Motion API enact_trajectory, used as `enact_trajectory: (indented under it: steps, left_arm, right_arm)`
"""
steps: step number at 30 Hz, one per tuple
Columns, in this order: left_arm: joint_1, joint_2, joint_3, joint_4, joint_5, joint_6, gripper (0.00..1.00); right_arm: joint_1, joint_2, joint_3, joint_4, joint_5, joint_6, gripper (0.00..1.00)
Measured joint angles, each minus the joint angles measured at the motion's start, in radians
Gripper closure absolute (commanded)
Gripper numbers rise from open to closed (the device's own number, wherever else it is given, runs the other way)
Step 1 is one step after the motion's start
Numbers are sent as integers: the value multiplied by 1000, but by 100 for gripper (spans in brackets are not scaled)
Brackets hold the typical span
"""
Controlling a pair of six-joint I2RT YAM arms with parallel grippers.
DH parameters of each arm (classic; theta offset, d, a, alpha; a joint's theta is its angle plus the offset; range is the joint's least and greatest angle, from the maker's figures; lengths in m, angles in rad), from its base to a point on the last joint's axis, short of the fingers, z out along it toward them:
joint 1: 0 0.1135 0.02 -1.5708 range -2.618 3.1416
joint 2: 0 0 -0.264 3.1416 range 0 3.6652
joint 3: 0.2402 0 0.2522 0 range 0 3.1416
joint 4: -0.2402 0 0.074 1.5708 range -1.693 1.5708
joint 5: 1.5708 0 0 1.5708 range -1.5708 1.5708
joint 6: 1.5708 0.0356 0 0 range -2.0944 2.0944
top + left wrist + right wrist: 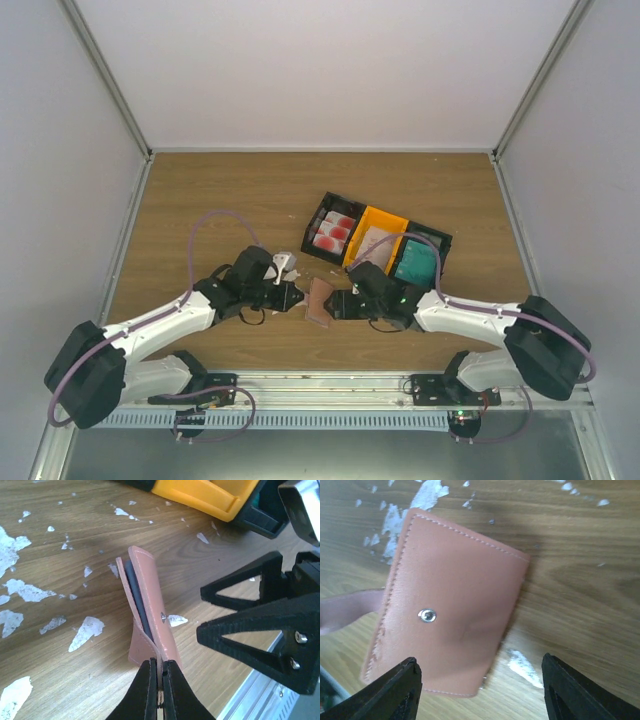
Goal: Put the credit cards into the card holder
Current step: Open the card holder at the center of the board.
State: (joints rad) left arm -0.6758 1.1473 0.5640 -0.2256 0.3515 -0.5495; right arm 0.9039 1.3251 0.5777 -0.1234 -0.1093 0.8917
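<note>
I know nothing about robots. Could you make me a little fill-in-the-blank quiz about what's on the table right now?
The left gripper is pinching the edge of the pink ____.
The right gripper, close by, has its jaws ____.
The middle bin, between the two black bins, is coloured ____.
Missing words: card holder; open; orange.

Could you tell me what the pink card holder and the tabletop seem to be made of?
The card holder looks like leather or imitation leather: matt salmon-pink face, stitched edges, a shiny metal snap stud. The table looks like wood-grain laminate or veneer: brown grain lines, with white patches that may be flaking.
</note>
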Motion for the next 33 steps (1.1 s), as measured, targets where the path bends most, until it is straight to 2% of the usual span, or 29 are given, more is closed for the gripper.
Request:
enact_trajectory:
  steps: [7, 13, 20, 26, 33]
  left_arm:
    - [1, -9, 25, -45, 52, 44, 100]
    - [3, -9, 58, -54, 111, 69, 100]
    - [3, 22, 75, -25, 189, 71, 100]
    - [3, 38, 84, -40, 154, 81, 100]
    - [5, 11, 77, -115, 17, 89, 100]
  right_arm:
    - [0, -32, 82, -115, 104, -112, 28]
    - [0, -24, 129, -114, 87, -180, 28]
    - [0, -2, 131, -123, 84, -188, 30]
    - [0, -2, 126, -169, 143, -176, 34]
    - [0, 15, 125, -177, 164, -162, 39]
